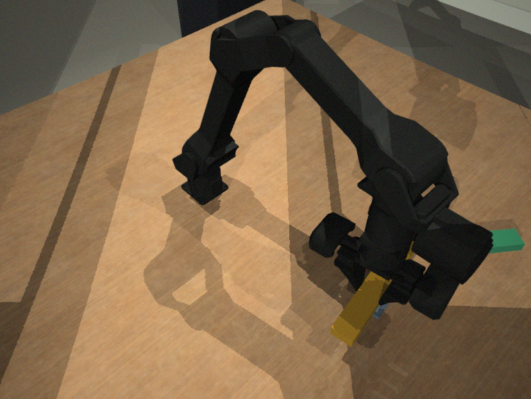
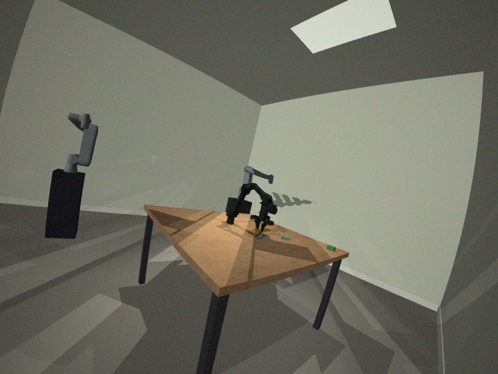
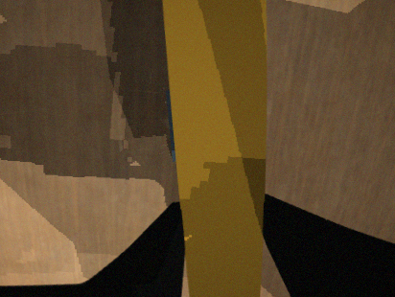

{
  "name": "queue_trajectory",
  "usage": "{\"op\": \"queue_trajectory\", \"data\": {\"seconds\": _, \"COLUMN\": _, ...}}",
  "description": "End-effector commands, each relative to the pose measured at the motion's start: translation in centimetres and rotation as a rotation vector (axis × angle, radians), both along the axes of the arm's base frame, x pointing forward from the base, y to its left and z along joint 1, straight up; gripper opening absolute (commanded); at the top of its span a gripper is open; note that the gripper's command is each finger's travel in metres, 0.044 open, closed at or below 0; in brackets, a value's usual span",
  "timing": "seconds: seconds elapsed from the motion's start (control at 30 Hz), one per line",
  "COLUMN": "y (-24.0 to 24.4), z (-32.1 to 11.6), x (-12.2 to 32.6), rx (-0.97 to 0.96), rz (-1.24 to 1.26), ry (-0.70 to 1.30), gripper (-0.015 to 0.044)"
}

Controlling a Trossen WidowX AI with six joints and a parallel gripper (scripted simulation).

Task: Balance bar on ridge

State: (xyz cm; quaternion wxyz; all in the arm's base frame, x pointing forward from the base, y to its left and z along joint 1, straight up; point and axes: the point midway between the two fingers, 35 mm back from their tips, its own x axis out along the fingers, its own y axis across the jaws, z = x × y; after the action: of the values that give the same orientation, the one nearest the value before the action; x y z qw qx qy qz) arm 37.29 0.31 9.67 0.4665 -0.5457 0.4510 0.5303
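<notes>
The yellow bar (image 1: pixel 354 315) (image 2: pixel 267 229) (image 3: pixel 211 96) is held in my black gripper (image 1: pixel 370 294) (image 3: pixel 223 206), which is shut on its sides. In the top view the bar slants from lower left up behind the gripper, where its far part is mostly hidden. The blue ridge (image 1: pixel 379 310) (image 2: pixel 260 236) shows low beside and under the bar; in the wrist view only a thin blue strip shows at the bar's left edge. The bar is above the wooden table (image 1: pixel 240 369) (image 2: pixel 201 249). Whether it touches the ridge cannot be told.
A green block (image 1: pixel 507 240) (image 2: pixel 285 238) lies on the table to the right of the gripper, partly hidden by it in the top view. Another green block (image 2: pixel 331 248) lies near the table's right corner. Grey arms on black stands are beyond the table.
</notes>
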Motion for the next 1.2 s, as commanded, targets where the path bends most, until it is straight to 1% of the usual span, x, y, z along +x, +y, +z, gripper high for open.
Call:
{"op": "queue_trajectory", "data": {"seconds": 0.0, "y": 0.0, "z": 0.0, "x": 0.0, "rx": 0.0, "rz": 0.0, "ry": 0.0, "gripper": 0.0}}
{"op": "queue_trajectory", "data": {"seconds": 0.7, "y": 0.0, "z": 0.0, "x": 0.0, "rx": 0.0, "rz": 0.0, "ry": 0.0, "gripper": 0.0}}
{"op": "queue_trajectory", "data": {"seconds": 0.9, "y": 0.0, "z": 0.0, "x": 0.0, "rx": 0.0, "rz": 0.0, "ry": 0.0, "gripper": 0.0157}}
{"op": "queue_trajectory", "data": {"seconds": 0.93, "y": 0.0, "z": 0.0, "x": 0.0, "rx": 0.0, "rz": 0.0, "ry": 0.0, "gripper": 0.0167}}
{"op": "queue_trajectory", "data": {"seconds": 1.17, "y": 0.0, "z": 0.0, "x": 0.0, "rx": 0.0, "rz": 0.0, "ry": 0.0, "gripper": 0.0167}}
